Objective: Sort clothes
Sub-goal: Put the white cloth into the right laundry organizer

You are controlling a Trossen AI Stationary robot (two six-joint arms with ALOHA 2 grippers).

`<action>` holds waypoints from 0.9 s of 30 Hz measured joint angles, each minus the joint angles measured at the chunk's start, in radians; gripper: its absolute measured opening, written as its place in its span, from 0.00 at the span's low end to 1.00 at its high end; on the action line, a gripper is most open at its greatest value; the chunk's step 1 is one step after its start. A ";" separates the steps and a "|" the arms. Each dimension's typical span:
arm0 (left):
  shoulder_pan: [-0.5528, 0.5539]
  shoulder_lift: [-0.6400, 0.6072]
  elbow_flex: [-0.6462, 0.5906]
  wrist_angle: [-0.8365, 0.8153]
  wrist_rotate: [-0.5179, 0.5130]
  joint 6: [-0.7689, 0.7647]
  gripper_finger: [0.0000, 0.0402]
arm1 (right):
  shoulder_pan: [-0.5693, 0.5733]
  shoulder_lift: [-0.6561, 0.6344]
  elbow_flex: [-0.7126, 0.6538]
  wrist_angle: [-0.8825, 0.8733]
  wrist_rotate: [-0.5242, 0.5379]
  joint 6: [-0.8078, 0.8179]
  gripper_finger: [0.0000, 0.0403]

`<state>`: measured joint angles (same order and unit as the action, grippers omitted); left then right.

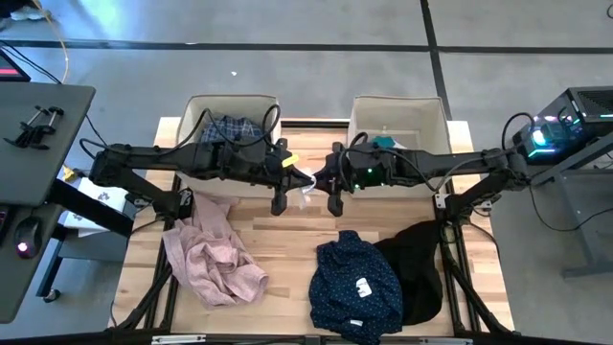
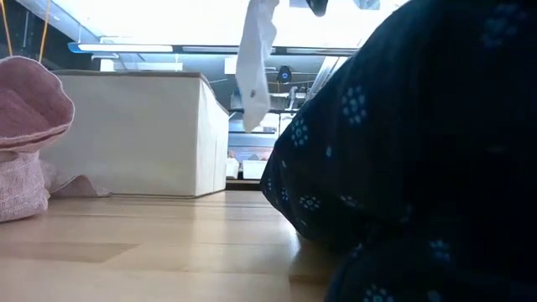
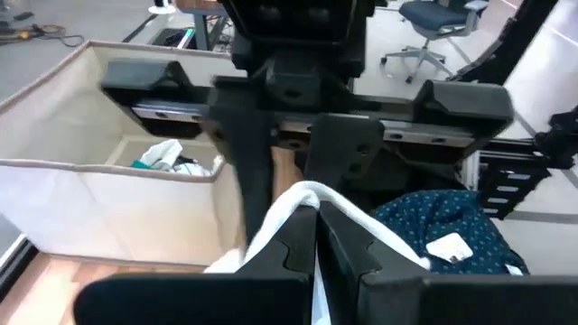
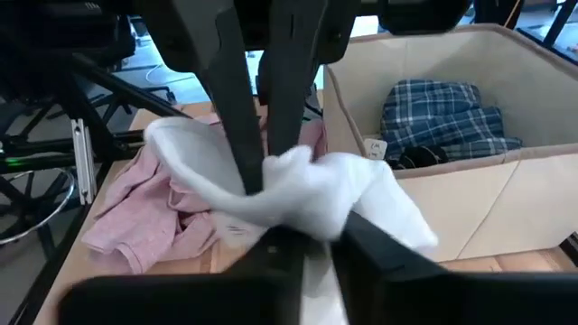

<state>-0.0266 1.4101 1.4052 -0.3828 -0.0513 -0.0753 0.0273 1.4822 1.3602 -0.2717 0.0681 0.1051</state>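
A: Where is the white sock (image 4: 298, 194) held?

B: It is gripped between the two arms, above the middle of the worktop (image 1: 278, 240), in the gap between the two beige boxes. The left gripper (image 1: 289, 178) is clenched on it; in the left wrist view its jaws are seen closed together on the white cloth. The right gripper (image 1: 324, 180) is likewise clamped on the same sock, its jaws pinched at the bunched fabric. In the low view the sock is seen hanging down, clear of the wood.

A: And the other clothes?

B: The pale pink shirt (image 1: 213, 254) is crumpled on the worktop's left part. The navy dotted shirt (image 1: 356, 283) is spread near the front edge, its white label (image 1: 364, 287) facing up, and the black garment (image 1: 419, 268) lies touching it on the right. The blue plaid shirt (image 1: 230, 129) is seen inside the left box (image 1: 196, 110). A teal piece (image 1: 384, 143) is seen in the right box (image 1: 421, 110).
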 joint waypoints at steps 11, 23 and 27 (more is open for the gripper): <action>0.000 0.000 0.000 -0.023 -0.043 -0.018 0.17 | 0.000 -0.087 0.000 -0.073 0.175 0.073 0.01; -0.001 0.000 0.000 -0.031 -0.051 -0.089 0.25 | 0.015 -0.360 0.000 -0.086 0.449 0.002 0.01; -0.001 0.000 0.000 -0.032 -0.051 -0.090 0.24 | 0.037 -0.456 0.000 -0.070 0.601 -0.083 0.00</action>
<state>-0.0273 1.4101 1.4048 -0.4145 -0.1020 -0.1650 0.0646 1.0260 1.3602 -0.3412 0.6687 0.0223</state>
